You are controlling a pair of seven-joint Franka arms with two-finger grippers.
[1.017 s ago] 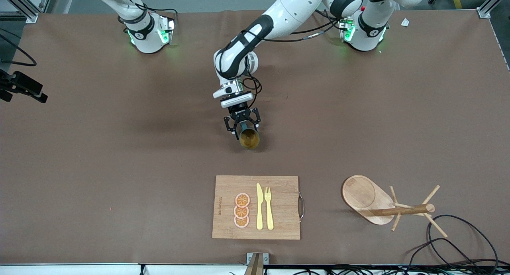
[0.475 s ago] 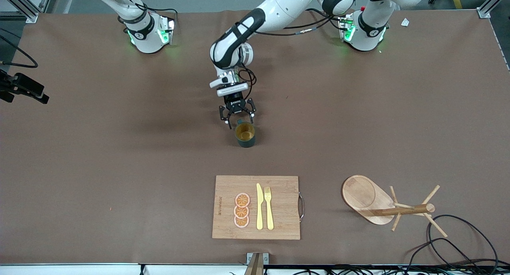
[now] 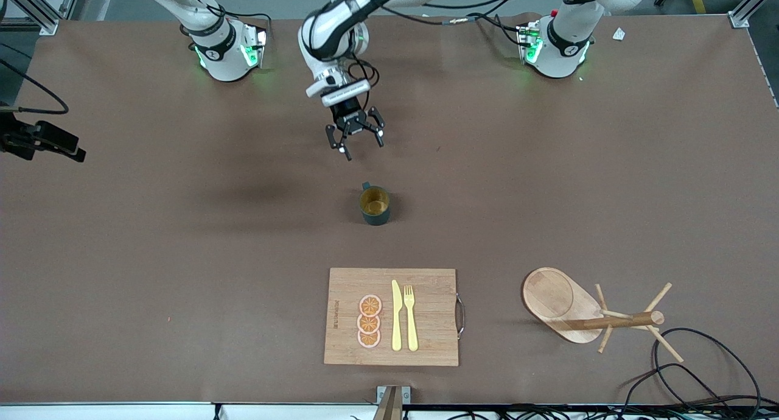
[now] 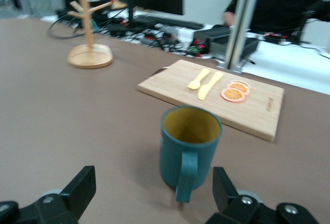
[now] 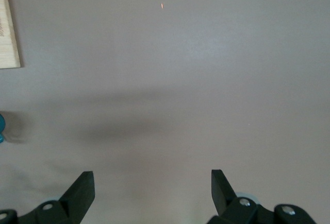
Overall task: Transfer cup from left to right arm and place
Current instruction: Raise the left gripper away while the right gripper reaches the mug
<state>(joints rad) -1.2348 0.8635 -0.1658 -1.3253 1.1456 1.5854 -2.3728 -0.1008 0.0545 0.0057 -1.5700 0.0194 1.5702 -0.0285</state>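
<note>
The cup [image 3: 374, 206], dark teal with a mustard-brown inside, stands upright on the brown table near its middle, and nothing is touching it. Its handle points toward the robots' bases. My left gripper [image 3: 359, 147] hangs open and empty above the table, between the cup and the bases. In the left wrist view the cup [image 4: 190, 147] stands a little ahead of the left gripper [image 4: 153, 180], with its handle facing the spread fingers. My right gripper [image 5: 152, 180] is open and empty, high over bare table toward the right arm's end. A sliver of the cup [image 5: 1, 128] shows at that view's edge.
A bamboo cutting board [image 3: 432, 316] lies nearer to the front camera than the cup. It holds orange slices [image 3: 369, 321], a yellow knife [image 3: 396, 316] and a fork [image 3: 411, 318]. A wooden mug tree [image 3: 584, 313] and black cables [image 3: 700, 371] sit toward the left arm's end.
The left gripper opened and let go of the cup, then drew back and up toward the bases. The cup, tilted in its grip a second ago, now stands upright on the table.
</note>
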